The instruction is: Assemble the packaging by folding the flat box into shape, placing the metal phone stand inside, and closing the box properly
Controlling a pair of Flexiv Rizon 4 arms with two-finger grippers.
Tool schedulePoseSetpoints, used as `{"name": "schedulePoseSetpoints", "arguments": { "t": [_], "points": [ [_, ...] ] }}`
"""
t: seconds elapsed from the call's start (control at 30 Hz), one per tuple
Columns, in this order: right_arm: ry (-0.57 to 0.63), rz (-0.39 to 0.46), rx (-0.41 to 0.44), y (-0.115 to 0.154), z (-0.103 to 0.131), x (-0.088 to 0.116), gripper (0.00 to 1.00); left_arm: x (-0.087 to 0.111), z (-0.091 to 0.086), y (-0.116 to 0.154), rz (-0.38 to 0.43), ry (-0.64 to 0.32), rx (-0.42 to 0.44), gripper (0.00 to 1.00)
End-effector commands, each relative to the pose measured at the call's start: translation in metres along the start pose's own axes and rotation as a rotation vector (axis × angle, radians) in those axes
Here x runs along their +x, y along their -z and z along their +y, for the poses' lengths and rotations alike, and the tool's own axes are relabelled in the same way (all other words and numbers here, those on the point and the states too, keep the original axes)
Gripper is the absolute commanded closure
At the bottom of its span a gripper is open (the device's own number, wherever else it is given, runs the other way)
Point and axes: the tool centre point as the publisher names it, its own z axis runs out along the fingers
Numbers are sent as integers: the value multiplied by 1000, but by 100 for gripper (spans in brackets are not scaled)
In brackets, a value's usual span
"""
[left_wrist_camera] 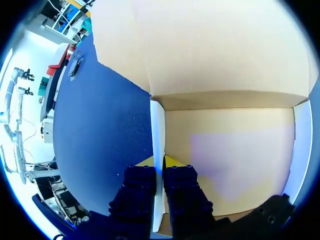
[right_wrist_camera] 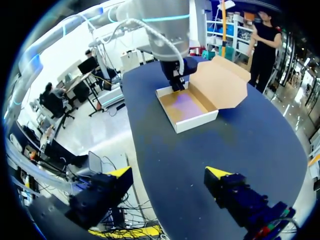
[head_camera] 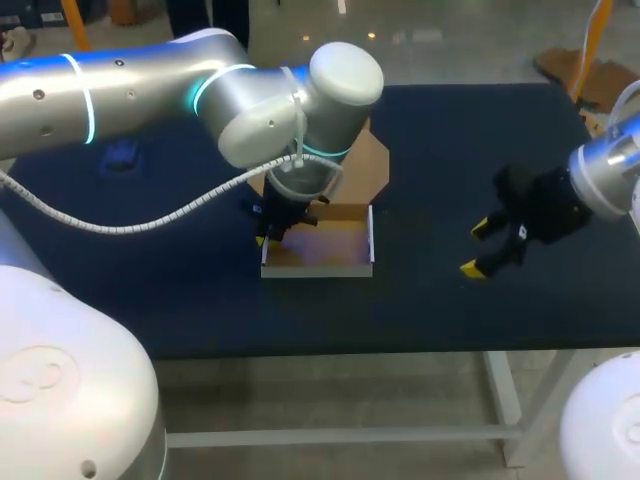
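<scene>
Left hand (left_wrist_camera: 160, 161) astride box wall (left_wrist_camera: 157, 125), tips half-hidden

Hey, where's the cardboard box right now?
In the head view, the box sits near the middle, lid open, with the left end effector pinching its left wall.

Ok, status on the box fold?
Left gripper shut on cardboard box side wall. Right gripper open, empty, off to the side. Lid open, nothing inside; phone stand not in view.
</scene>
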Motion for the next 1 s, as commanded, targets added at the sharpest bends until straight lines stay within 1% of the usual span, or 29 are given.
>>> {"name": "schedulePoseSetpoints", "arguments": {
  "t": [0.03,0.2,0.37,0.43,0.47,0.53,0.57,0.6,0.7,0.73,0.83,0.87,0.9,0.93,1.0],
  "points": [
    [1,6,0,0,1,0,0,1,-3,-3,21,3,-14,100],
    [-1,7,4,-1,3,-1,0,0,-1,1,135,11,-24,100],
    [-3,9,9,-1,4,-2,0,1,3,4,191,12,-26,100],
    [-5,9,11,-1,4,-2,0,0,4,6,230,7,-36,100],
    [-5,9,11,-1,4,-2,0,0,4,6,233,7,-36,95],
    [-7,9,13,-1,4,-3,0,1,5,7,264,4,-46,93],
    [-7,10,14,-1,4,-3,0,0,5,7,272,4,-48,88],
    [-8,10,14,-1,4,-3,0,0,6,7,278,3,-47,79],
    [-11,11,14,-1,4,-4,0,1,7,8,299,1,-43,70],
    [-12,11,14,-1,4,-4,0,1,7,9,314,0,-40,60],
    [-13,11,15,-1,4,-4,0,2,7,10,338,-8,-27,49],
    [-13,12,15,-1,4,-4,0,3,7,11,347,-12,-25,39],
    [-13,11,16,-1,4,-4,0,3,7,12,352,-12,-19,24],
    [-14,11,16,-1,4,-4,0,3,8,14,365,-15,-14,16],
    [-15,12,16,-1,3,-4,0,2,8,18,392,-15,1,3]
  ]
}}
